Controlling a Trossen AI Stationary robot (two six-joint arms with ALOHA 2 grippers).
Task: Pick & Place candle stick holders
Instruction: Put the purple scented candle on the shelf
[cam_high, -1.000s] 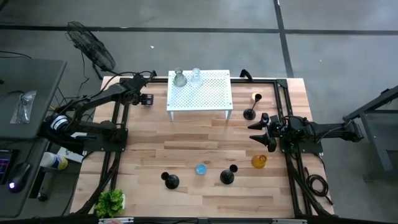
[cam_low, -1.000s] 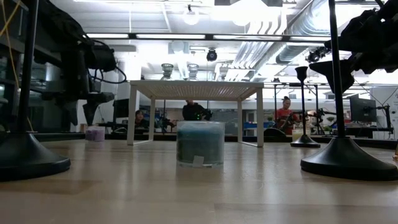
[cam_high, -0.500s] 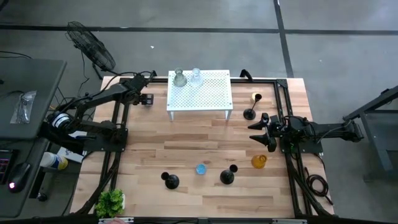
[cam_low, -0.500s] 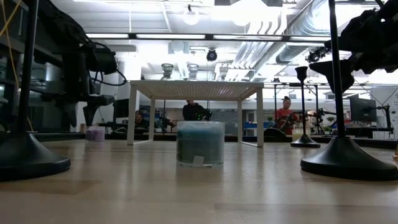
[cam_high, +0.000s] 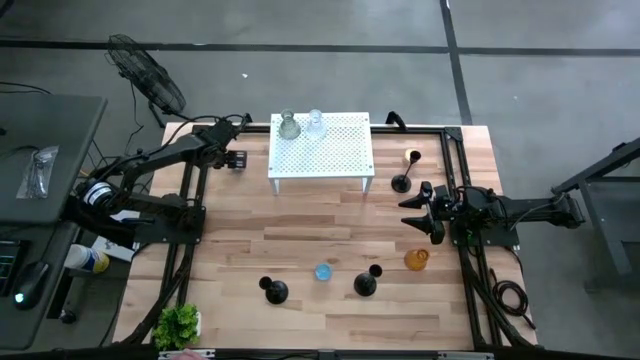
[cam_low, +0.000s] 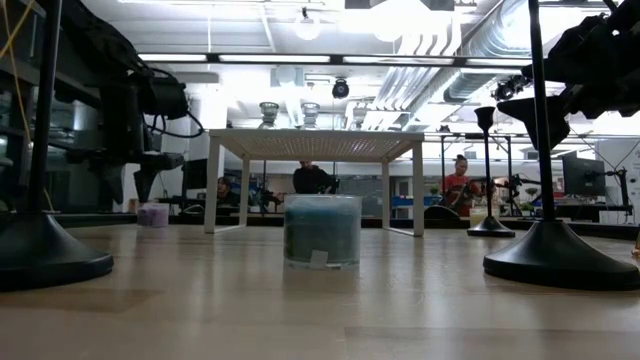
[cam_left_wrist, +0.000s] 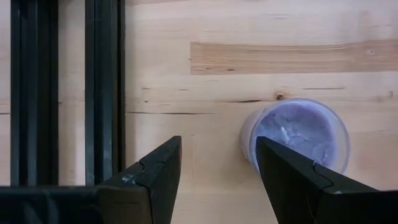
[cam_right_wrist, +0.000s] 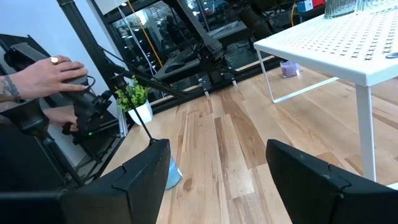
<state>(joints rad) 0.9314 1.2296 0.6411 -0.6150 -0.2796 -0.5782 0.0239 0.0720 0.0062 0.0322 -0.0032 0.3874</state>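
The left gripper (cam_left_wrist: 214, 177) hangs over the far left part of the table (cam_high: 330, 225), its two fingers (cam_left_wrist: 149, 177) spread apart with nothing between them. The purple cup (cam_left_wrist: 297, 140) sits on the wood just past one fingertip, partly behind that finger rather than inside the gap (whether it touches the finger cannot be told). In the high view this gripper (cam_high: 238, 160) is just left of the white perforated stand (cam_high: 322, 148), and the low view shows the purple cup (cam_low: 153, 214) low on the table beneath it.

The right gripper (cam_high: 413, 213) waits over the right side of the table, fingers wide apart and holding nothing, between a black holder (cam_high: 401, 183) near the stand's right leg and the amber cup (cam_high: 416, 260) nearer the front edge.

Two glass cups, one greenish (cam_high: 289, 125) and one clear (cam_high: 315, 123), stand on the stand's back left corner. Along the front of the table sit a black holder (cam_high: 274, 290), the blue cup (cam_high: 322, 271) and another black holder (cam_high: 366, 283), the blue one between the two. A small yellow cup (cam_high: 412, 157) rests near the far right. A green plant (cam_high: 177, 323) stands at the front left corner. In the right wrist view, a person's hand (cam_right_wrist: 46, 74) grips a controller beyond the table.
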